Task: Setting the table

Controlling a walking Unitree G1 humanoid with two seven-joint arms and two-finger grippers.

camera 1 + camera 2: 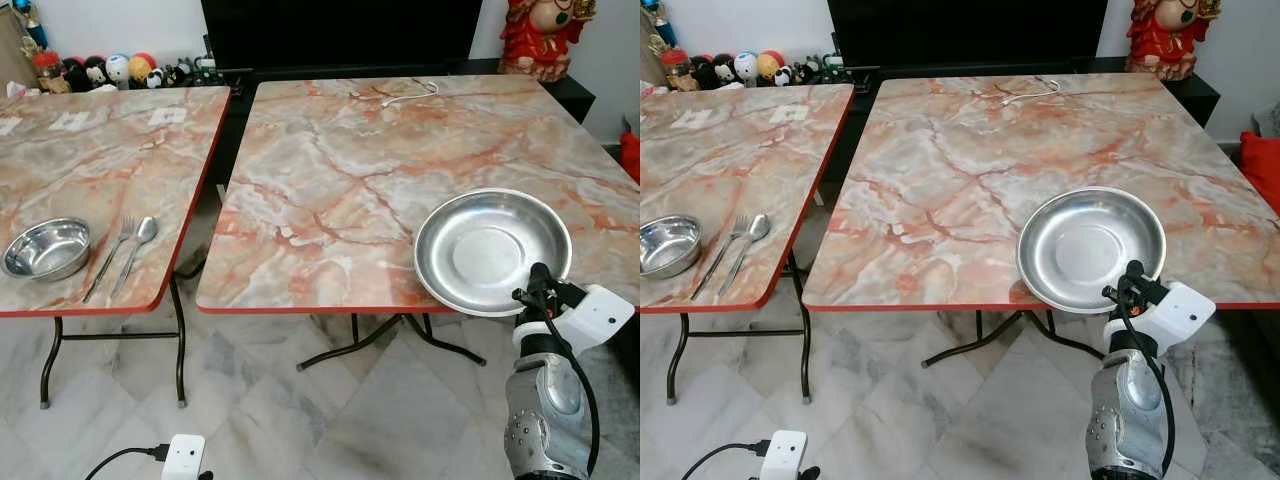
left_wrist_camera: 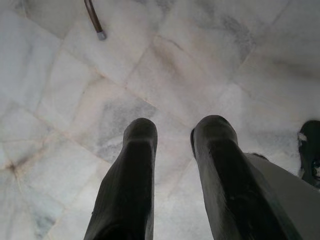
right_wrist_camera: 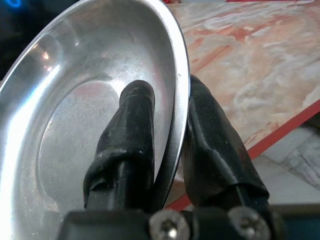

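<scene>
Right wrist view: right gripper (image 3: 167, 135) clamped on the rim of the steel plate (image 3: 75, 115) — one black finger (image 3: 127, 135) inside the dish, the other under the rim on the outside. Plate fully gripped, fingers closed as far as the thin rim allows.

Head views: plate (image 1: 492, 250) is held in the air above the near edge of the right-hand marble-pattern table (image 1: 400, 170), towards its near right corner, its near rim overhanging the red table edge slightly. Right gripper (image 1: 540, 283) reaches up from below the table edge to that near rim.

Left-hand table (image 1: 100, 170), separated from the other by a gap: steel bowl (image 1: 47, 249) near its front edge, a fork (image 1: 110, 255) and a spoon (image 1: 135, 252) lying side by side just beside the bowl, handles towards the robot.

Left wrist view: left gripper (image 2: 175, 150) hangs idle over the pale marble floor (image 2: 165, 65) — fingers (image 2: 135, 170) parted with a clear gap, holding nothing. A table leg foot (image 2: 101, 35) shows beyond them.

Far edge of the right table: a white cable (image 1: 405, 95)
</scene>
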